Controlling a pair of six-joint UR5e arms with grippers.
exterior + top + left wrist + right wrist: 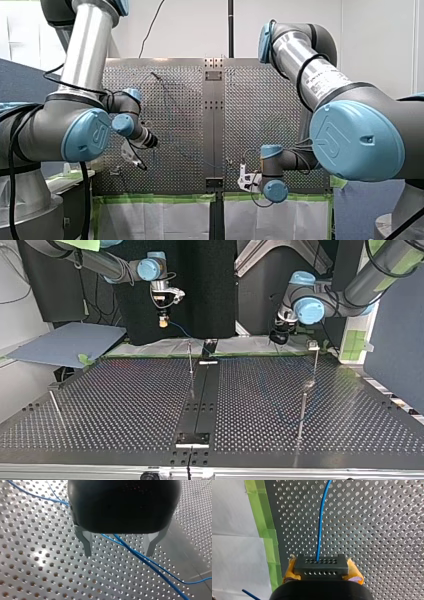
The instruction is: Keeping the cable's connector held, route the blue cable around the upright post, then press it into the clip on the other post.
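Note:
My right gripper (322,561) is shut, its yellow pads clamping a dark grey connector (321,568). The blue cable (321,522) runs out of the connector and away over the perforated table. In the top view this gripper (162,320) hangs above the table's far edge, at the left. My left gripper (119,553) is open, its metal fingers (87,545) standing wide apart high above the plate. The blue cable (140,556) passes between and below them, untouched. In the top view my left gripper (277,337) is beside a thin post with a small head (314,346).
Thin upright posts stand on the plate: one near the middle rail (190,357), one nearer the camera at the right (301,412) and a leaning one at the left (56,407). Green tape (263,525) lines the table's edge by my right gripper.

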